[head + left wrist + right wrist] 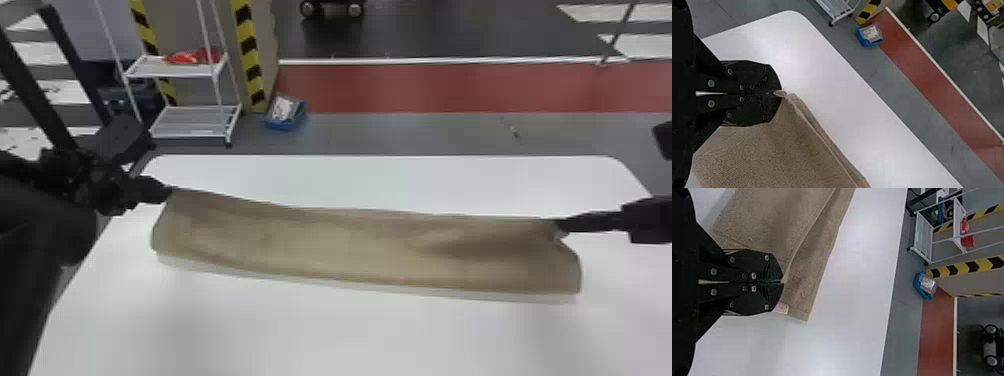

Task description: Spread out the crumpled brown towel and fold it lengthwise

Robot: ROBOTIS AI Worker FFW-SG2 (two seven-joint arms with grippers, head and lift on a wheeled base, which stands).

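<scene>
The biggest thing before me is the white table (350,340), its far corners rounded, reaching under the whole of my work. Across it runs the brown towel (350,245), a long strip stretched sideways between my two arms, its far edge drawn nearly straight and its near edge bowed, with a pale shadow just below it on the tabletop. Up close I see two layers, one edge slightly offset from the other, and a shallow crease toward my right end. Beyond the table, on the floor to my left, stands the white rack (195,122); a red item (192,56) lies on its upper shelf, though I can't tell what it is. Beside the rack, also on the floor, sits the small blue bin (282,124), with a whitish packet (283,107) in it that looks wrapped in clear plastic. My left gripper (169,191) is closed right down, its fingertips together on a pinch of cloth at the towel's far left corner. My right gripper (562,225) is closed just as fully, fingertips nipping the cloth near the far right corner, where the end hangs in a small notch. Smallest of all is a pale label (781,308) on the towel, close beside my right fingertips.
</scene>
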